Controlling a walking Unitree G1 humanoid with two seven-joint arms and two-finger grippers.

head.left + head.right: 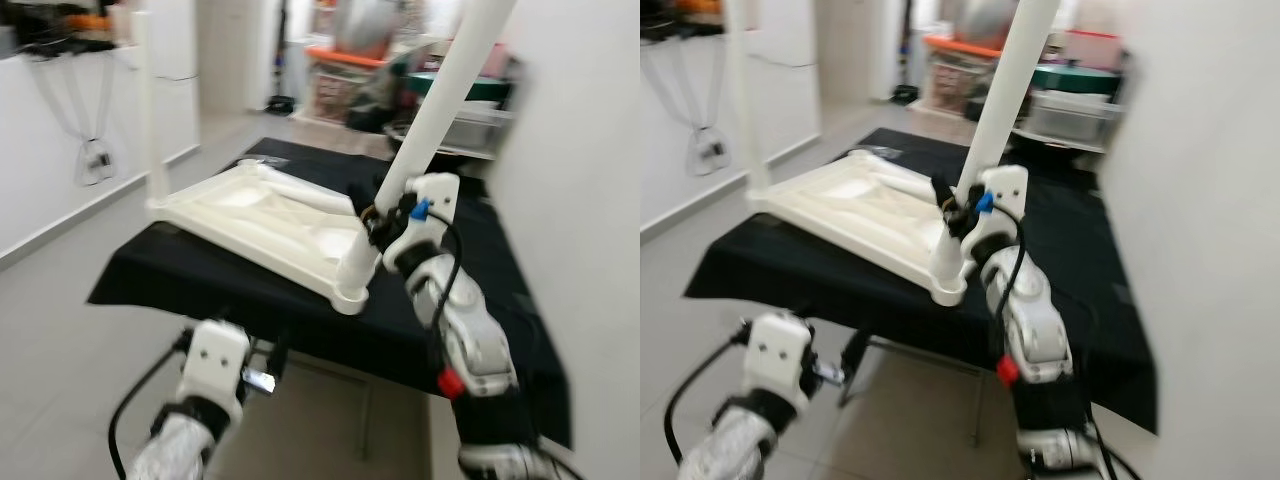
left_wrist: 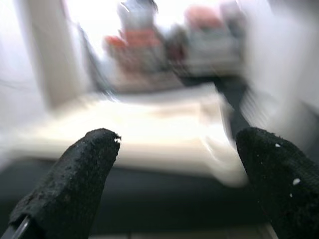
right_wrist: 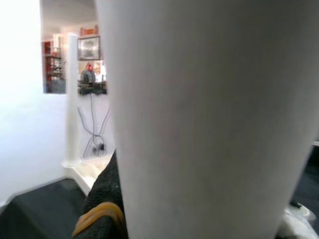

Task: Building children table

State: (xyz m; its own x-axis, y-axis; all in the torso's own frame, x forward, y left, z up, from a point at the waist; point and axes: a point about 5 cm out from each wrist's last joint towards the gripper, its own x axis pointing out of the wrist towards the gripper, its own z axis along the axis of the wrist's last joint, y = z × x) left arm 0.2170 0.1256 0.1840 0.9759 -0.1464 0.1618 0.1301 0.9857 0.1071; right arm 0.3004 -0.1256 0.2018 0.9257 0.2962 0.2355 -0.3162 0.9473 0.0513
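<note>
On the black-draped table lies the upturned white tabletop, one leg standing at its ten o'clock corner. At the four o'clock corner, the right gripper is closed around a second leg seated in its socket. In front of the table's edge, the left gripper hangs with fingers spread wide.

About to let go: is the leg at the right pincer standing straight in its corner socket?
No, tilted. The near leg leans to the right, while the far leg stands upright on the tabletop.
</note>
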